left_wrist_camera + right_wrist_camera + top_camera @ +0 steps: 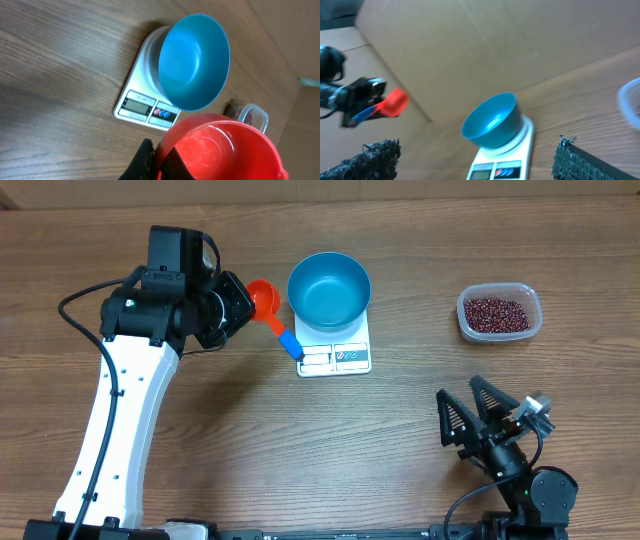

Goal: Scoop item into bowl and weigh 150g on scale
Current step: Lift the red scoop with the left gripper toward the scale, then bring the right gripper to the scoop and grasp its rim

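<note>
My left claw (243, 302) clenches the empty scoop (264, 298) at 9 o'clock of the bowl (310, 305), which sits on the scale (335, 358) for weighing; my right claw (460, 395) is released.

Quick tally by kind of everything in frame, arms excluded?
Round blue bowl: 1
Flat white kitchen scale: 1
Red plastic scoop with blue handle: 1
Clear plastic tub of dark red-brown beans: 1
Total: 4
</note>
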You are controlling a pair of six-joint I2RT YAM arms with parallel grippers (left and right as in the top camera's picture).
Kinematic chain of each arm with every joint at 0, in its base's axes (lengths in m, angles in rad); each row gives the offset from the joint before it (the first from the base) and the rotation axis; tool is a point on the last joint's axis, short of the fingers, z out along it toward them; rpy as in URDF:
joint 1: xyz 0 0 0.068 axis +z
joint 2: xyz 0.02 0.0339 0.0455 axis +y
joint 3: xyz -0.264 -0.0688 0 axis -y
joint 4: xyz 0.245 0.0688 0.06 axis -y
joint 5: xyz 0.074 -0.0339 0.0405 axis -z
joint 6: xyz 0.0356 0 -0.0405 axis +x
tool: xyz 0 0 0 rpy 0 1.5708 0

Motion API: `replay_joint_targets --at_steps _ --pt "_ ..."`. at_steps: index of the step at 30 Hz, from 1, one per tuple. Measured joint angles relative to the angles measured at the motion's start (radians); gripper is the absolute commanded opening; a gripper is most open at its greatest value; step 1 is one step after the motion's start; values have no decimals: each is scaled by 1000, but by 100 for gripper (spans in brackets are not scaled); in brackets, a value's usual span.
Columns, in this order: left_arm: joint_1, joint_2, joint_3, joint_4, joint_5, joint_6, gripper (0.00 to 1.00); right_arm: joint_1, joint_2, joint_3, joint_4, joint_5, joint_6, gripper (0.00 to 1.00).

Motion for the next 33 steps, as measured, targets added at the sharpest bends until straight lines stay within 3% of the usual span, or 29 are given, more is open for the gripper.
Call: replay_joint_targets --at_steps 5,14,17,23,26,33 --pt "-14 1 0 15 -21 -5 4 0 55 113 -82 -47 25 100" --pt "-54 2 -1 38 -58 -35 4 -1 486 568 -342 -208 -34 100" --pt "-72 3 -1 34 -90 -106 5 -1 616 663 -375 -301 -45 100" --pt "-116 3 -1 33 -143 -259 4 -1 822 733 -273 -490 -19 100" --pt "-147 3 -1 33 -180 -314 5 -1 916 734 -225 -526 86 100" --pt "-204 3 -1 39 -237 -385 4 76 1140 734 -42 -566 216 86"
